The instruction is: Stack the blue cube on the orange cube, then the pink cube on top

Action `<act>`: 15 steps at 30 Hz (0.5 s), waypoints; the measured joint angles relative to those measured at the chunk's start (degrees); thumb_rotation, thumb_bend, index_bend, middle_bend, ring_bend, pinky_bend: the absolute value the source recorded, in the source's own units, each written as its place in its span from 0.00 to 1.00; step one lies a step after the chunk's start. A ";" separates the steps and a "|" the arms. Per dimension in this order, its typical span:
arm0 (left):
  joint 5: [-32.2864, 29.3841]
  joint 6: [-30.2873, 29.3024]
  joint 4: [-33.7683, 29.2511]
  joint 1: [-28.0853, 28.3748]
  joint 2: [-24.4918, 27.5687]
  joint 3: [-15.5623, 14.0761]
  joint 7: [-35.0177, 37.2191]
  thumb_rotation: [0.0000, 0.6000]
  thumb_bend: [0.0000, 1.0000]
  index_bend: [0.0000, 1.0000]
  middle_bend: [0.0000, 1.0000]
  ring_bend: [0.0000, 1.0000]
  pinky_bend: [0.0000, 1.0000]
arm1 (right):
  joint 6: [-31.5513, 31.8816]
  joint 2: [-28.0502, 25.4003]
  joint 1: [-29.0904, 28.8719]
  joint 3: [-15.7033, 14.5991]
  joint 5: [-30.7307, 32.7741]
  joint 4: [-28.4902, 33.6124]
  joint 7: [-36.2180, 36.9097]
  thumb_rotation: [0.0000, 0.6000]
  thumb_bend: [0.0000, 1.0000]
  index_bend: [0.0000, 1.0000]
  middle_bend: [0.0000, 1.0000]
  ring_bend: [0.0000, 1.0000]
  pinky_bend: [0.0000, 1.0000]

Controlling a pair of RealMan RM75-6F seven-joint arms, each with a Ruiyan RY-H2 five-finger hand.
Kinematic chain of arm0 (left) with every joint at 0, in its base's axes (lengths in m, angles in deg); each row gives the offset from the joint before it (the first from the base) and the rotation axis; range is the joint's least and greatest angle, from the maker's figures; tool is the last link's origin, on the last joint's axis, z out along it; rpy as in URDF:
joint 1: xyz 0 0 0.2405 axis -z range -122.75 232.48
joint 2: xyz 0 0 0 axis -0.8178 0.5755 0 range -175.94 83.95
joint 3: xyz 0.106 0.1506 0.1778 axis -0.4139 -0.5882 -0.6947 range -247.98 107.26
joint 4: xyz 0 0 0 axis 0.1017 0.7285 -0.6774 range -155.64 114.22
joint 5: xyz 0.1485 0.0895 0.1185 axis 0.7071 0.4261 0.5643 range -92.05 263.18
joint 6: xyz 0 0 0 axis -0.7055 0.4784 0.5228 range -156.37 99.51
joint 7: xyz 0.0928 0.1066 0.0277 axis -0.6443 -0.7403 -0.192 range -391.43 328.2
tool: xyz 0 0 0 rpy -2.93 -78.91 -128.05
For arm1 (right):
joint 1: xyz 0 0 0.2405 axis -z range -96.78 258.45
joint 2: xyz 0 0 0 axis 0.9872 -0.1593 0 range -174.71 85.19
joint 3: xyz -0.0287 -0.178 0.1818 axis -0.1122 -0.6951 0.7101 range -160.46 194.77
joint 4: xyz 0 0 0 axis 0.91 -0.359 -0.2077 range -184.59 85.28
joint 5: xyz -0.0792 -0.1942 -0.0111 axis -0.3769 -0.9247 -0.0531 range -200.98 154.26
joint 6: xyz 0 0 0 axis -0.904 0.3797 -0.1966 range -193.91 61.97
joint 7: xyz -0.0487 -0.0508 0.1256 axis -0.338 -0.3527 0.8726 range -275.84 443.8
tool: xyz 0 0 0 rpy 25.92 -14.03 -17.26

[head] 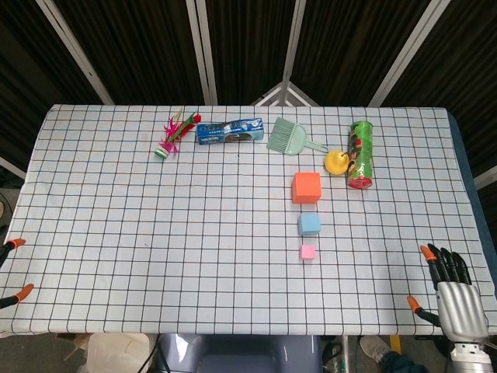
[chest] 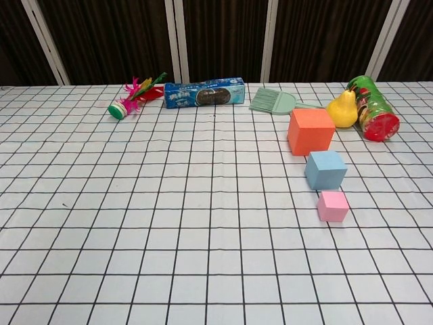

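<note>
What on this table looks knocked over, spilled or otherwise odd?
Only the green chip can stands out: it lies on its side at the far right, beside the yellow pear, though nothing has spilled. The orange cube, blue cube and pink cube sit apart in a neat row, unstacked.

A table (head: 116, 225) under a white checked cloth is carrying an orange cube (head: 307, 187), a blue cube (head: 310, 224) and a pink cube (head: 307, 252) in a line, with a feathered shuttlecock (head: 171, 138), biscuit packet (head: 230, 131), green brush (head: 287, 137), yellow pear (head: 335, 162) and crisp can (head: 359, 154) lying along the far side.
</note>
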 measured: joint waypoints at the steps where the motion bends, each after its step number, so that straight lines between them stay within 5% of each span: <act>1: 0.05 -0.10 0.00 -0.10 0.00 -0.06 0.00 1.00 0.21 0.22 0.01 0.00 0.02 | -0.32 0.47 -0.33 0.00 -0.44 0.16 0.00 1.00 0.29 0.04 0.09 0.02 0.00; 8: -1.51 0.43 0.13 0.04 0.13 0.50 0.38 1.00 0.21 0.22 0.01 0.00 0.02 | -8.11 1.85 -6.30 2.53 0.77 2.19 -1.16 1.00 0.29 0.15 0.09 0.02 0.00; 15: -2.47 1.51 0.18 0.45 -0.12 0.62 -0.55 1.00 0.21 0.22 0.01 0.00 0.02 | -18.27 3.83 -15.05 8.01 10.17 4.15 -8.46 1.00 0.29 0.21 0.09 0.02 0.00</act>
